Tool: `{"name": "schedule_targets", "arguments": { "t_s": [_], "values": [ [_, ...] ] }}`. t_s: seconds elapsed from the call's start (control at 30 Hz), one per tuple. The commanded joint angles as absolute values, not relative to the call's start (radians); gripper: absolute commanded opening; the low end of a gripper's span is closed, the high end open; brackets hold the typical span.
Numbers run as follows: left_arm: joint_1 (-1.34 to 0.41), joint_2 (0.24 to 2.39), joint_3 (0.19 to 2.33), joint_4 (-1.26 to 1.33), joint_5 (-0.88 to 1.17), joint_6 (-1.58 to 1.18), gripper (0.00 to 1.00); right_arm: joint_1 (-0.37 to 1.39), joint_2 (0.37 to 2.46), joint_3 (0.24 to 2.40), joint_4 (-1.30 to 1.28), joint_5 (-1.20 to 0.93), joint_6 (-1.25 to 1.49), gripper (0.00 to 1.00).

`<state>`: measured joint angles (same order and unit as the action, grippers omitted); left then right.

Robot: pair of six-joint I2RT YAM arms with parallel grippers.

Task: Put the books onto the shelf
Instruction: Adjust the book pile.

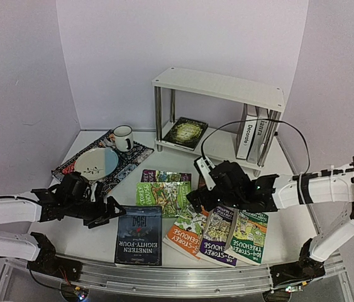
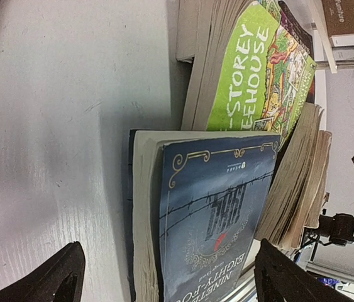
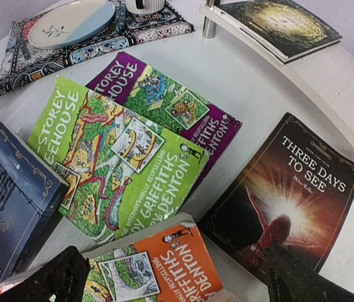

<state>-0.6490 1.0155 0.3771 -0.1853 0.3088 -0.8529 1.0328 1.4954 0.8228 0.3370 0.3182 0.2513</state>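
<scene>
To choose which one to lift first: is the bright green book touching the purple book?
Touching. The right wrist view shows the bright green book lying partly on the purple book, covering one long edge of its cover.

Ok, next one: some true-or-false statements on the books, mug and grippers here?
1. Both the left gripper and the right gripper are open, holding nothing. True.
2. A dark-covered book lies flat on the shelf, on its lower board. True.
3. The mug stands on the shelf. False: it stands on the patterned placemat, beside the plate.
4. Nineteen Eighty-Four stands upright on the shelf. False: it lies flat on the table.
</scene>
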Motion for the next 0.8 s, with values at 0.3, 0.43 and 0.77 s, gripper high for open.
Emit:
{"name": "schedule_targets", "arguments": {
  "t_s": [0.3,0.43,0.77],
  "values": [
    [-0.654,1.073,0.394,-0.084,0.326,-0.807,0.93,1.040,1.486,1.007,0.067,-0.043,0.490,0.98],
    [-0.655,1.120,0.397,-0.054,0.371,-0.811,0.90,1.062,1.514,1.006,0.097,-0.080,0.557,0.96],
    [-0.658,1.181,0.370,0.036,0.408,-0.819,0.85,1.096,1.699,1.050,0.276,-0.170,0.663,0.78]
  ]
}}
